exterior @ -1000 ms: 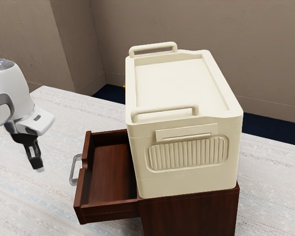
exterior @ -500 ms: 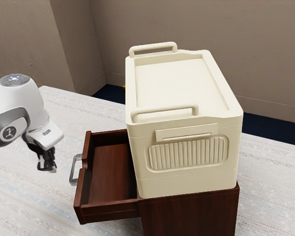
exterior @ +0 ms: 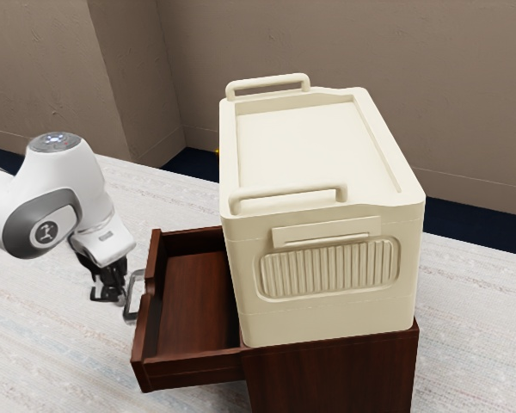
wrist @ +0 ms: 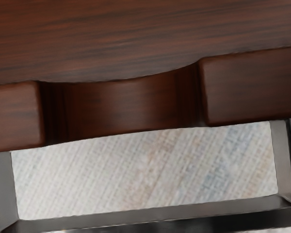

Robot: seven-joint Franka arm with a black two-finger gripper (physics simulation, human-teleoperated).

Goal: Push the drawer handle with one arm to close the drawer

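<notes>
Over in the lower left of the frame, the robot's gripper (exterior: 110,291) is right up by the metal handle (exterior: 128,303), on its outer side; I can't tell whether it's open or closed. The drawer (exterior: 189,301) stands pulled out.

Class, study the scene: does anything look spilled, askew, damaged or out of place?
I see no spill or damage. Only the drawer looks out of place: it stands open, jutting from the cabinet beneath the cream box.

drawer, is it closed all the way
No, the drawer sticks out from the brown cabinet, with its inside in plain sight.
</notes>
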